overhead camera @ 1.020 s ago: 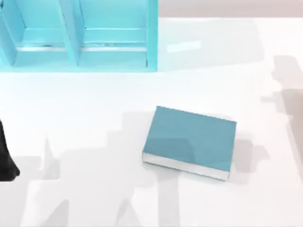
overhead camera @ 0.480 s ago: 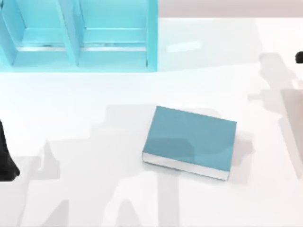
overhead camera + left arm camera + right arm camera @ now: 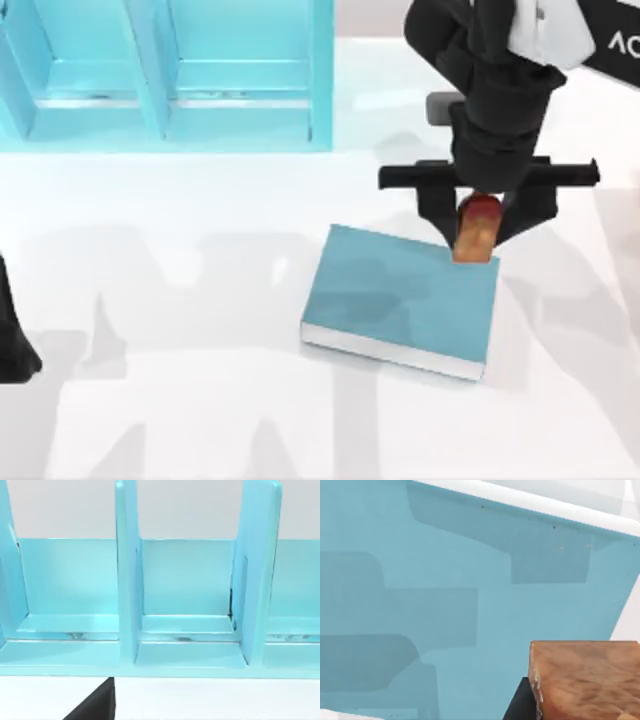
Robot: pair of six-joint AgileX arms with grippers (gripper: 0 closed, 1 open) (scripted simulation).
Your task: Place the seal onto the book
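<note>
A thick teal-blue book [image 3: 390, 300] with white page edges lies flat in the middle of the table. Over its far right corner my right gripper [image 3: 478, 232] is shut on the seal [image 3: 477, 238], a small orange-brown block with a reddish rounded top. Whether the seal touches the cover I cannot tell. The right wrist view looks down on the book's cover [image 3: 445, 610] with the seal's brown base [image 3: 585, 680] close above it. My left arm [image 3: 12, 330] stays parked at the table's left edge.
A teal-blue compartmented shelf unit [image 3: 160, 75] stands along the back left of the table, and its dividers [image 3: 127, 580] face the left wrist camera. White tabletop [image 3: 180, 400] lies open in front of and left of the book.
My right arm has swept in from the right edge, carrying the seal, and now hangs over the book's far right corner. The book and left arm have not moved.
</note>
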